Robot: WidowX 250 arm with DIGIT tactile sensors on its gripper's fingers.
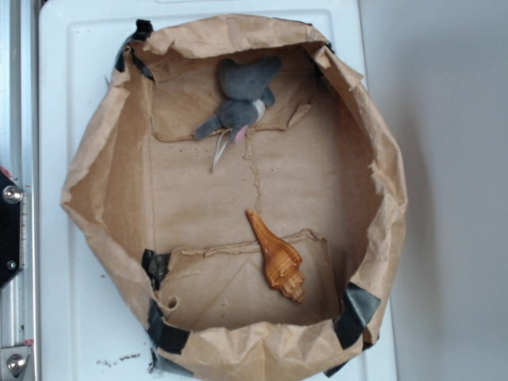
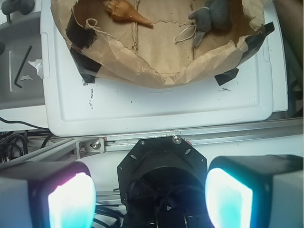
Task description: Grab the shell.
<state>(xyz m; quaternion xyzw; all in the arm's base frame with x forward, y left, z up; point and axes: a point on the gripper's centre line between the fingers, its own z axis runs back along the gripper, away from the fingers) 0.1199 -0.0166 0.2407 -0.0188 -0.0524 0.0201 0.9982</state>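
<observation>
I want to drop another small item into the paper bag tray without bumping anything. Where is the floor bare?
Bare floor lies in the middle, between the grey plush toy at the far wall and the shell, and along both side walls of the paper bag. The near strip holds only the shell. The gripper is outside the bag.

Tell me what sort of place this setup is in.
Most likely a robotics lab bench, not a home. A taped-down brown paper bag serves as a bin on a white plastic board, holding only the shell and a grey plush toy. An aluminium rail and loose cables sit alongside.
</observation>
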